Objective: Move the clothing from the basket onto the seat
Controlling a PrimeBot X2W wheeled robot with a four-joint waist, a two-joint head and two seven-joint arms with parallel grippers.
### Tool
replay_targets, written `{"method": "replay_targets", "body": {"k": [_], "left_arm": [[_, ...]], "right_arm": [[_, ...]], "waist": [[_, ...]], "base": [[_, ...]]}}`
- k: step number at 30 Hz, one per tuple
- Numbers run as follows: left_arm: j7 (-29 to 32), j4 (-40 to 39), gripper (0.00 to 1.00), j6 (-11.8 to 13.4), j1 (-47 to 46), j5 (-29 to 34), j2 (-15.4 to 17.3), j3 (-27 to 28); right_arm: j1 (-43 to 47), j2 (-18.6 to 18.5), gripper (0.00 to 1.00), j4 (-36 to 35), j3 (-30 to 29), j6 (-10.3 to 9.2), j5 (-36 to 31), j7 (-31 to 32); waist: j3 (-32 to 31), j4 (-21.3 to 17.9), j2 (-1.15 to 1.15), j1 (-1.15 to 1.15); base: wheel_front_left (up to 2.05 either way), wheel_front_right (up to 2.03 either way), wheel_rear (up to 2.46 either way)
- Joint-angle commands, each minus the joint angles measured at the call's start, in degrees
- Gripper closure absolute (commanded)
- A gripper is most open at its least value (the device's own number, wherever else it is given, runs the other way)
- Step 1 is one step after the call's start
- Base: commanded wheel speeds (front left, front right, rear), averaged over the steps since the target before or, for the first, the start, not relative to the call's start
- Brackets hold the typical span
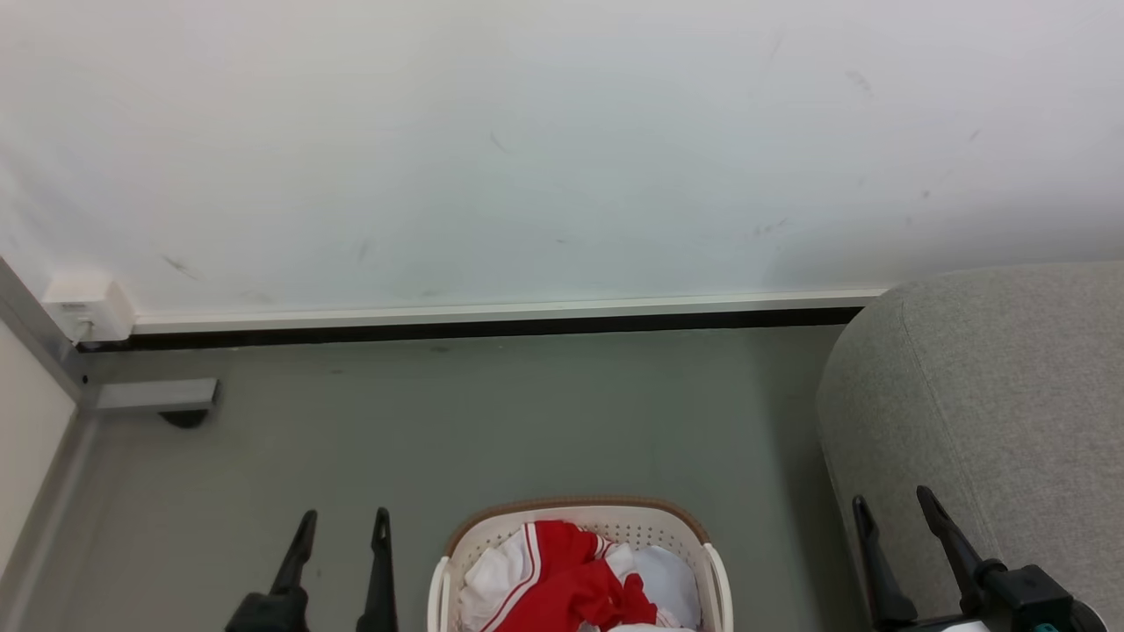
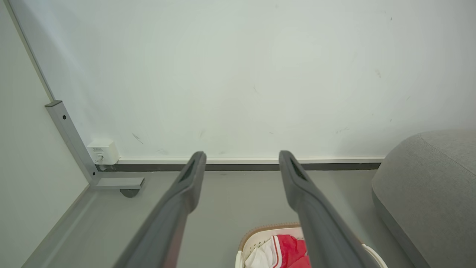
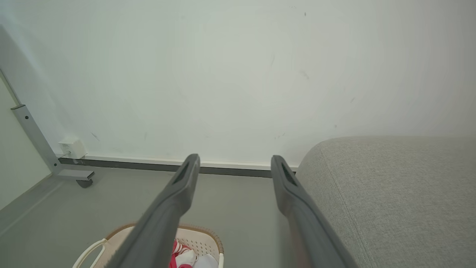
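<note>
L/R jaws apart | clothing (image 1: 571,584) in basket (image 1: 575,506) btwn | seat (image 1: 992,395) edge R

The basket (image 1: 641,529) is white plastic with a slight sheen. Its wall is pierced with small holes and its brown rim band looks woven. The clothing (image 1: 571,579) is soft, matt cloth in red and white. The seat (image 1: 983,395) is grey woven fabric, coarse-grained and matt. The floor (image 1: 527,421) is smooth, matt grey. The wall (image 1: 527,158) is matt white with faint dark scuffs. The left claw (image 1: 344,513) and right claw (image 1: 891,496) have dark, matt fingers that look like plastic. The corner post (image 2: 70,137) looks like dull grey metal.
</note>
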Motion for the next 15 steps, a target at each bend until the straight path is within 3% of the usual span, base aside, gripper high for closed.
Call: {"method": "replay_targets", "body": {"k": [1,15], "left_arm": [[-0.5,0.0,0.00,-0.1,0.7,1.7,0.0,0.1],[-0.8,0.2,0.00,-1.4,0.7,2.7,-1.0,1.4]], "right_arm": [[0.3,-0.1,0.00,0.2,0.2,-0.11,-1.1,-0.6],[-0.1,-0.7,0.00,0.3,0.9,-0.12,-1.7,-1.0]], "waist": [[0.0,0.0,0.00,0.00],[0.2,-0.8,0.00,0.00]], "base": [[0.00,0.00,0.00],[0.00,0.00,0.00]]}}
